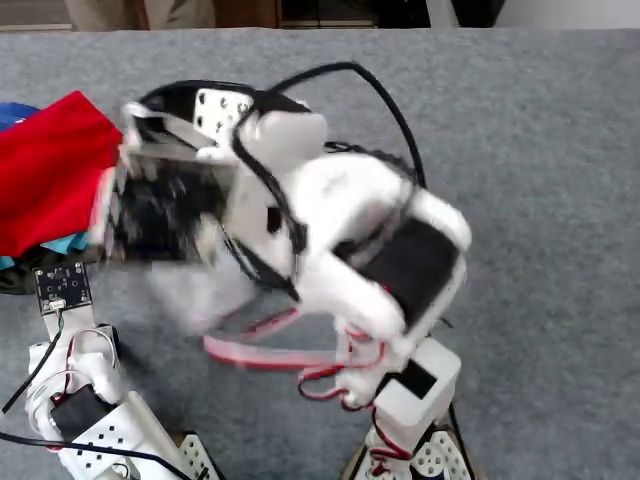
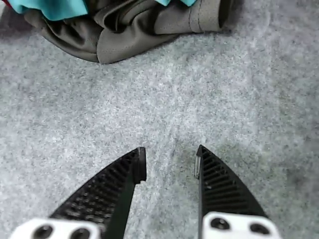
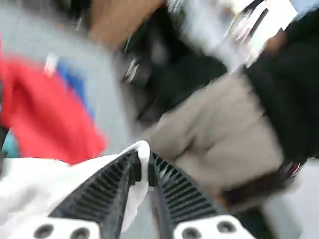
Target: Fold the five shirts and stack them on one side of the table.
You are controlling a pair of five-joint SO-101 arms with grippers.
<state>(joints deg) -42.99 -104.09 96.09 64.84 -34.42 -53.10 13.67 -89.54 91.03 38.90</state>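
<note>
A pile of shirts lies at the table's left edge, with a red shirt (image 1: 50, 180) on top, a teal shirt (image 1: 62, 244) under it and a blue shirt (image 1: 14, 113) behind. My right gripper (image 3: 143, 160) is shut on a fold of a white shirt (image 3: 30, 186), held up in the air. Behind it are the red shirt (image 3: 45, 119) and the blue shirt (image 3: 75, 92). The right arm (image 1: 330, 220) stretches leftward toward the pile. My left gripper (image 2: 169, 162) is open just above bare table, a short way from a dark olive shirt (image 2: 124, 30) and the teal shirt (image 2: 55, 7).
The grey felt table (image 1: 540, 150) stretches wide to the right and at the back. Red and white cables (image 1: 270, 350) hang from the right arm near its base (image 1: 415, 400). The left arm's base (image 1: 90, 420) stands at the front left.
</note>
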